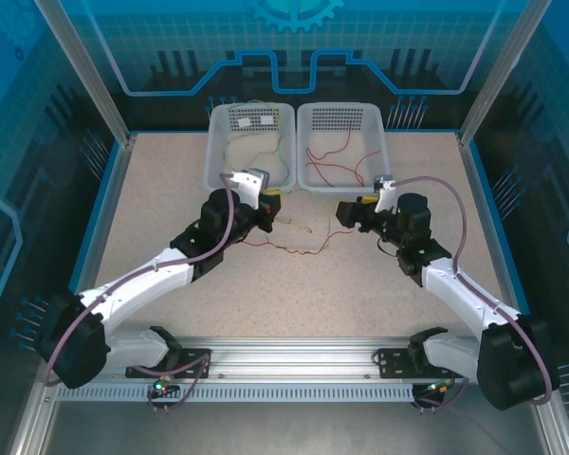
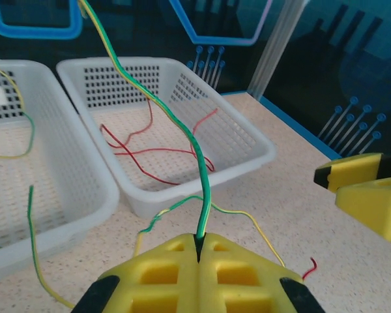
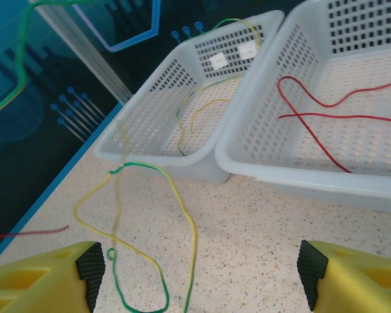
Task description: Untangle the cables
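the left gripper (image 2: 199, 249) is pressed fully shut, its two yellow fingers meeting with no gap. a green-and-yellow wire (image 2: 197, 156) is pinched in the seam between them. from the pinch this wire rises up and to the left, leaving the top of the left wrist view and crossing in front of the right basket (image 2: 241, 171). a second thin green-and-yellow strand runs sideways just behind the fingers and trails down onto the speckled table (image 2: 300, 222).

the right gripper (image 3: 199, 277) stands wide open, one yellow finger at each lower corner of the right wrist view, and holds nothing. between and just beyond its fingers a loose loop of green-and-yellow wire lies on the table, curling near the left finger. a red wire end (image 3: 26, 233) lies on the table off to the left.

the cables are spread over three places. several red wires (image 2: 140, 155) lie curled on the floor of the right basket. yellowish and green strands lie in the left basket (image 2: 78, 189), one hanging over its wall. the rest lie on the table between the two grippers, in front of the baskets. in the top view the grippers face each other, near but apart, with the strands on the table between them.
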Robot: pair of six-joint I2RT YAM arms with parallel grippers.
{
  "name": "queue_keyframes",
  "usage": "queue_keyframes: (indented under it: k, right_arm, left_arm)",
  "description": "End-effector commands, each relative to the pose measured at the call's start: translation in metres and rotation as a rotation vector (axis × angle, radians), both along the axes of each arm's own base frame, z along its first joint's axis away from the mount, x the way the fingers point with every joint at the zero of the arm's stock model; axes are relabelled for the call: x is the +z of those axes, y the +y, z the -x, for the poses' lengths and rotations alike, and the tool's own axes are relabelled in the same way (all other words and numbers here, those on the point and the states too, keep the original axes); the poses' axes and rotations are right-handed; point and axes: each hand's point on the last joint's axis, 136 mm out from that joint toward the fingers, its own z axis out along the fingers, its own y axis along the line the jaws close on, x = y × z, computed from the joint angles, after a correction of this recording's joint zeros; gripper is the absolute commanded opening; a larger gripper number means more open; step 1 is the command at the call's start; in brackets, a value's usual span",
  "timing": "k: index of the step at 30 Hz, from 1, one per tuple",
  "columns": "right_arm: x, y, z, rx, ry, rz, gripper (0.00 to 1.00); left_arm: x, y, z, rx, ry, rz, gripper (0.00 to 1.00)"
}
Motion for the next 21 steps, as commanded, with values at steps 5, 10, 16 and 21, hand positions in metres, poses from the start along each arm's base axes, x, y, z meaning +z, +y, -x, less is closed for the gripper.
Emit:
queue_keyframes:
  k: [5,10,16,21]
  right_arm:
    - [-0.014,-0.025,-0.010,-0.151,0.227,-0.184,0.82]
    - [-0.049,-0.015,0.001,-0.168,0.451,-0.283,0.80]
    - [-0.054,0.021,0.005,-0.083,0.522,-0.362,0.78]
    - [-0.068,0.038,-0.004,-0.092,0.580,-0.412,0.74]
  left_arm:
    - [0.020,0.029,0.004,0.095,-0.116,0.054,0.00]
    - [0.022,0.038,0.004,0.109,-0.131,0.100,0.00]
    - [0.019,0.037,0.000,0.109,-0.137,0.094,0.00]
    - [0.021,0.035,-0.002,0.104,-0.148,0.088,0.00]
